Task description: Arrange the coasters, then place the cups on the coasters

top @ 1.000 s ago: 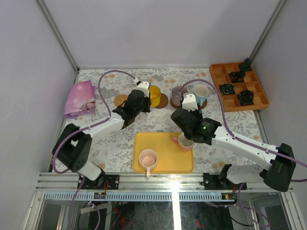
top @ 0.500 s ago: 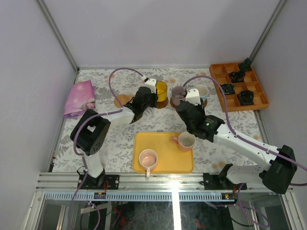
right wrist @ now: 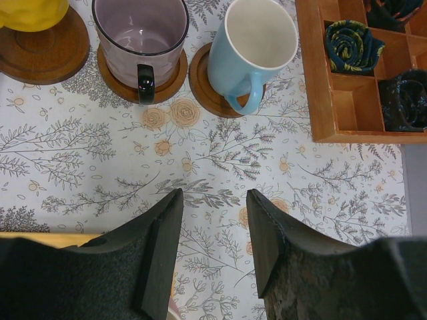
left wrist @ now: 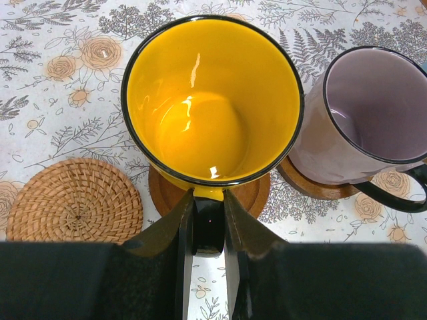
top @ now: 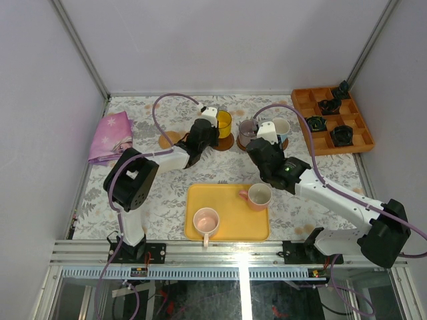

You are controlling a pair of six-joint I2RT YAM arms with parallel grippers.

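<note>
The yellow cup [left wrist: 213,100] is held above a dark brown coaster [left wrist: 257,197], and my left gripper [left wrist: 208,223] is shut on its black handle. A tan woven coaster [left wrist: 75,200] lies bare to its left. To its right the purple-grey cup [right wrist: 141,33] and the light blue cup [right wrist: 257,47] each stand on a dark coaster [right wrist: 203,90]. My right gripper [right wrist: 213,200] hovers open and empty over the tablecloth, just in front of those two cups. Two pale pink cups [top: 206,220] [top: 259,196] stand on the yellow tray [top: 230,230].
An orange compartment tray [top: 363,143] holding dark rolled items sits at the back right, close to the blue cup. A pink cloth [top: 112,137] lies at the back left. The yellow tray lies at the near edge between the arm bases.
My left arm carried the yellow cup back and right, to above the dark coaster. My right arm moved away from the pink cup on the tray, back toward the row of cups.
</note>
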